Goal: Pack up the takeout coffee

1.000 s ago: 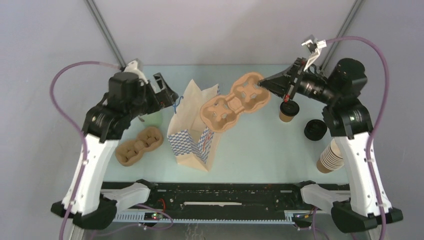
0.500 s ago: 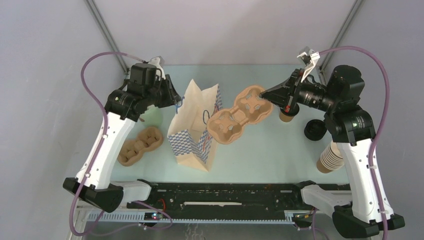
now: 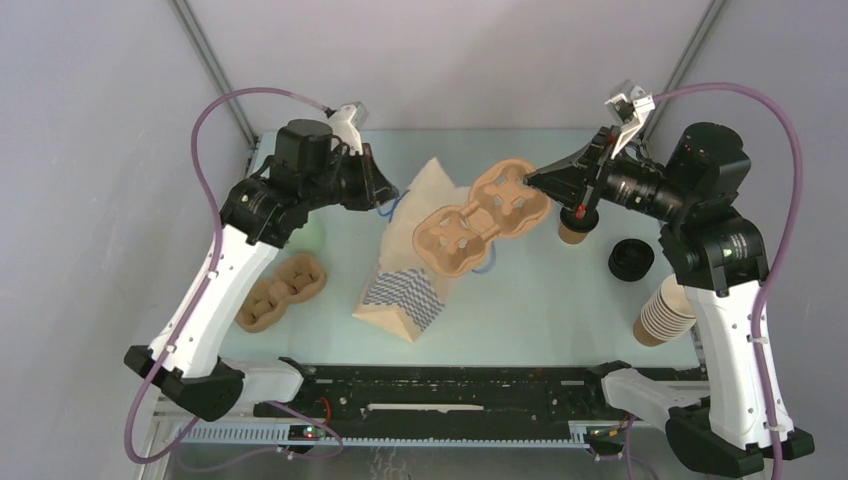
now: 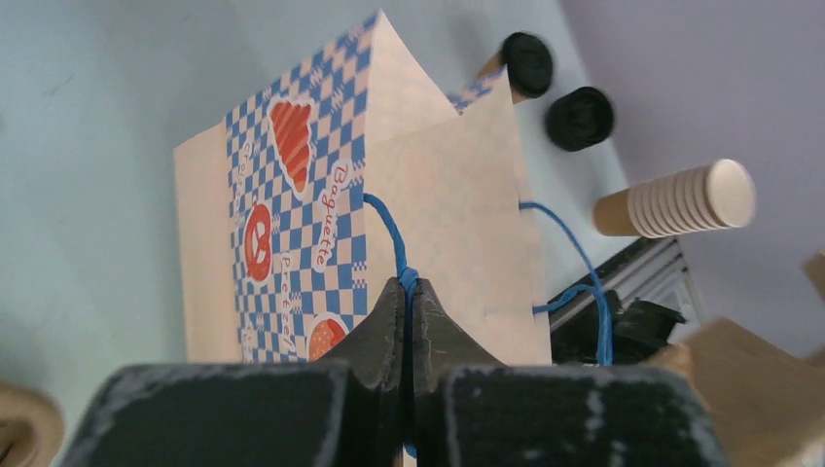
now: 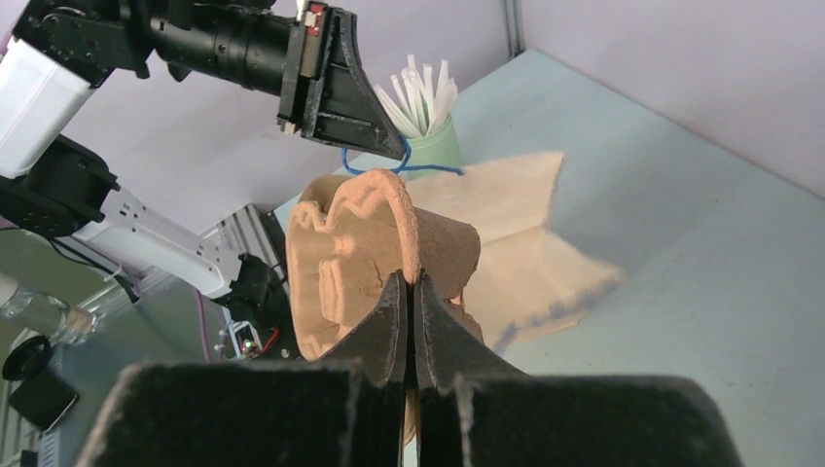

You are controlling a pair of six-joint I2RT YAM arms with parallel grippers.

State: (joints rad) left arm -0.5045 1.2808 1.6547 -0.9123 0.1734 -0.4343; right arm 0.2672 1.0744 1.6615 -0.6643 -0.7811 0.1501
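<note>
Top external: the takeout coffee (image 3: 574, 228) stands upright on the table (image 3: 520, 300), long axis vertical, black lid on. It sits just beside and below the right gripper (image 3: 530, 178), toward that arm's wrist, and to the right of the checkered paper bag (image 3: 405, 295). The right gripper is pressed together on one end of the cup carrier (image 3: 478, 212), which hangs over the bag with its long axis running from the gripper toward the bag's mouth. The left gripper (image 3: 385, 197) is well apart from the coffee, with bag and carrier between them, so we judge the right arm much the nearer. The right forearm reaches in level from the right. The left arm arches over from the near left corner. A loose black lid (image 3: 630, 260) and a stack of lidless cups (image 3: 662, 312) lie to the coffee's right, and a second carrier (image 3: 280, 290) lies at the left. Left wrist: the left gripper (image 4: 407, 292) is closed on the bag's blue handle (image 4: 387, 233), pinching the cord at its knot. The bag (image 4: 292, 195) hangs tilted below it, and the coffee (image 4: 525, 63) shows beyond the bag's far edge. Right wrist: the right gripper (image 5: 409, 292) pinches the carrier's (image 5: 375, 248) wall between its jaws. The bag (image 5: 516, 233) lies beyond and below, the left gripper (image 5: 394, 151) lifts the handle (image 5: 413, 169), and a green cup of white sticks (image 5: 428, 141) stands behind. The coffee is out of this view. We judge that the coming move depends on getting the carrier into the bag's mouth.
</note>
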